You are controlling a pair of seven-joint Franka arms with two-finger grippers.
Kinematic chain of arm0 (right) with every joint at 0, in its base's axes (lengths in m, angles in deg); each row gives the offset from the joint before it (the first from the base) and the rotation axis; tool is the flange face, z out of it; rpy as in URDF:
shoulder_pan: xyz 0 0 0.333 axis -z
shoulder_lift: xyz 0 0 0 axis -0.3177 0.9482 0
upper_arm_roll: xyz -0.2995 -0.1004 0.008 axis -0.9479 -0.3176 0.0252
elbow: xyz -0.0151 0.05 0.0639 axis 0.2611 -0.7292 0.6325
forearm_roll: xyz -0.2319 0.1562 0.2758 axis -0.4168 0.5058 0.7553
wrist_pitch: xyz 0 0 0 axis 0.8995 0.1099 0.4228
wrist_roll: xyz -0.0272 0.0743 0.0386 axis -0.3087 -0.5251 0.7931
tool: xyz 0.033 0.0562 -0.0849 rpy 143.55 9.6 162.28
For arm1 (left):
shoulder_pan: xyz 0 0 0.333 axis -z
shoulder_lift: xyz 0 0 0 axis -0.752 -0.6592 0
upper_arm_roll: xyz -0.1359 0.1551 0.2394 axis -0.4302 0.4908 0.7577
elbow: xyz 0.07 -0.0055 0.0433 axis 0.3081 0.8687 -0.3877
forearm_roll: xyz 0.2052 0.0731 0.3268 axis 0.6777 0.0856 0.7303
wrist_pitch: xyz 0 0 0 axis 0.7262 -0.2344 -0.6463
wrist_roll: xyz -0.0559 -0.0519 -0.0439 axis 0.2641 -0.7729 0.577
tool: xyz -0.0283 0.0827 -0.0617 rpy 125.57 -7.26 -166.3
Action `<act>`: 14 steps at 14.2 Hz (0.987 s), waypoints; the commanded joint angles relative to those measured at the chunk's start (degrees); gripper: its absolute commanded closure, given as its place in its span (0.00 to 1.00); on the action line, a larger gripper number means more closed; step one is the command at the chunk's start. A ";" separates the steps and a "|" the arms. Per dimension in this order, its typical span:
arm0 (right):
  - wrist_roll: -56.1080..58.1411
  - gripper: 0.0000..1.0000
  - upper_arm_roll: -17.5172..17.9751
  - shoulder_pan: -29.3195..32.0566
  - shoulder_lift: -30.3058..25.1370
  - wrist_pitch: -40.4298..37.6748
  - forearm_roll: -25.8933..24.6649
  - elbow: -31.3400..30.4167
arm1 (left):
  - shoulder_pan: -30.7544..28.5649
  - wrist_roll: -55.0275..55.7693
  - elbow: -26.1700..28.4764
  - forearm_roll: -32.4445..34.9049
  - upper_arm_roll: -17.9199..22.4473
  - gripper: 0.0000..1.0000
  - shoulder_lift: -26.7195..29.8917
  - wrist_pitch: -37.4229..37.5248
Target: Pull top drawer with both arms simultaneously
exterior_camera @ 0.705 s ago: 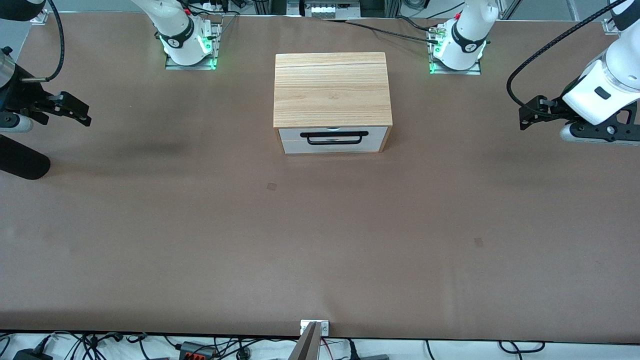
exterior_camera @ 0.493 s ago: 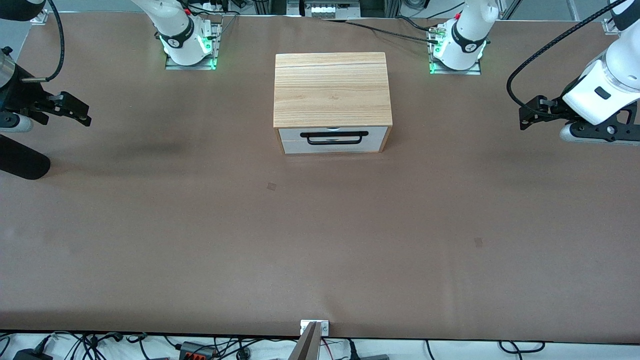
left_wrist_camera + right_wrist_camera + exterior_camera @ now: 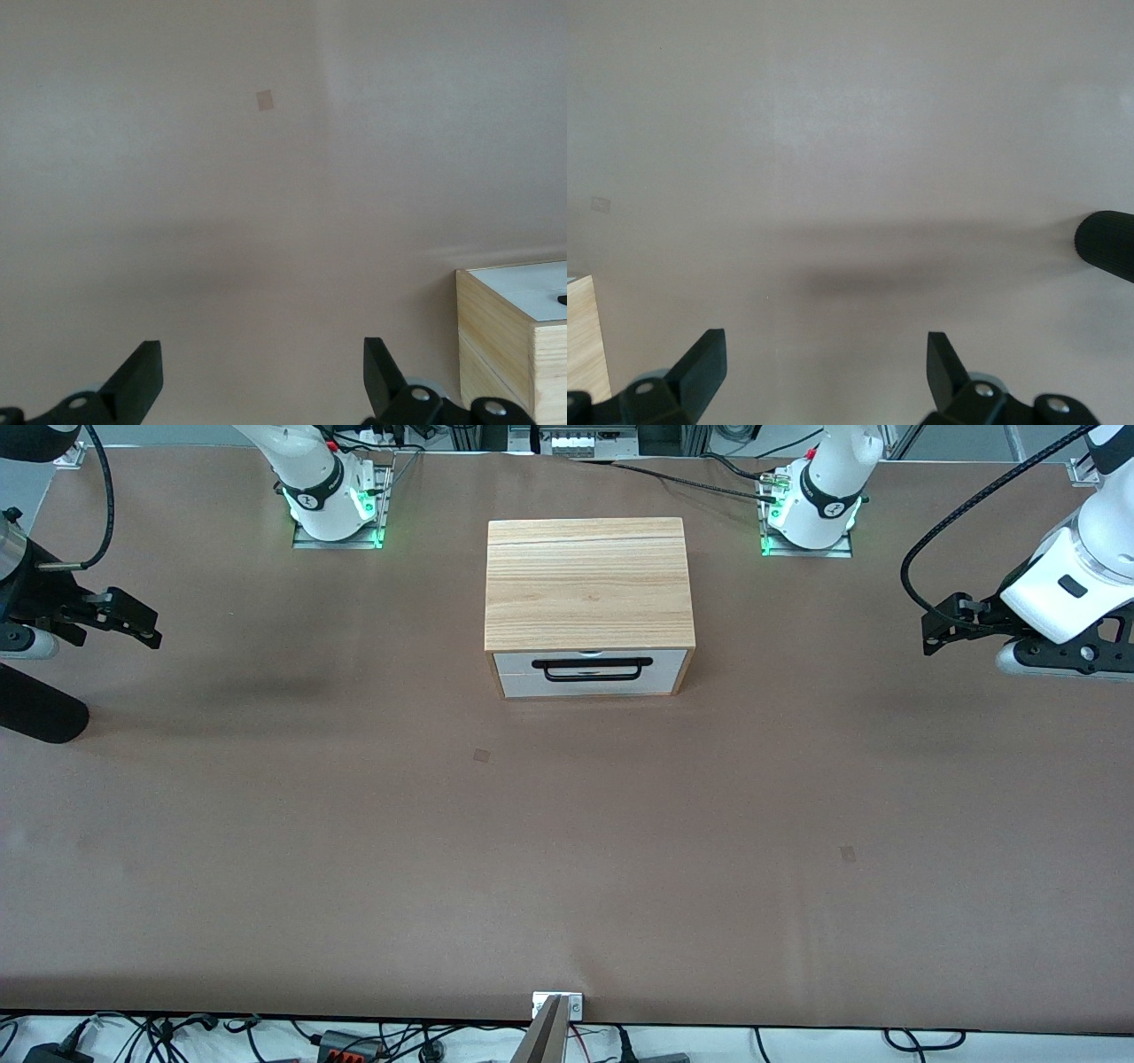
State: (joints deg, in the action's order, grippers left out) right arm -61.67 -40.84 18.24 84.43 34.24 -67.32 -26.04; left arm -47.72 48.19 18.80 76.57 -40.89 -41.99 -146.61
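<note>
The left arm's small black gripper [image 3: 930, 627] hangs wide open over the brown table [image 3: 567, 850] at the left arm's end, holding nothing. The right arm's small black gripper [image 3: 142, 627] hangs wide open over the right arm's end of the table, also holding nothing. Both are well apart from the light wooden cabinet [image 3: 587, 584] in the middle, between the arms' bases. Its shallow top drawer with a white front [image 3: 592, 661] and long black bar handle [image 3: 592, 669] is shut, facing the front camera.
</note>
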 commanded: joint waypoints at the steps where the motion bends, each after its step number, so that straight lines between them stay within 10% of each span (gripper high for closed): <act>1: -0.17 0.00 0.01 0.20 0.35 -0.04 -0.17 0.72 | 0.01 -0.54 -2.16 0.36 0.04 0.00 -1.12 1.54; 14: 0.80 0.00 0.45 -0.50 9.66 -0.56 -0.52 1.78 | 1.24 -0.89 -2.25 -15.97 -0.05 0.00 -1.11 13.67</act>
State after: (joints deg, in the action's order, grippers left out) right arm -61.44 -40.67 18.53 91.90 34.28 -67.33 -25.99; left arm -46.83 48.18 18.60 64.00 -41.04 -42.03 -134.75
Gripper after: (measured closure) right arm 0.000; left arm 0.000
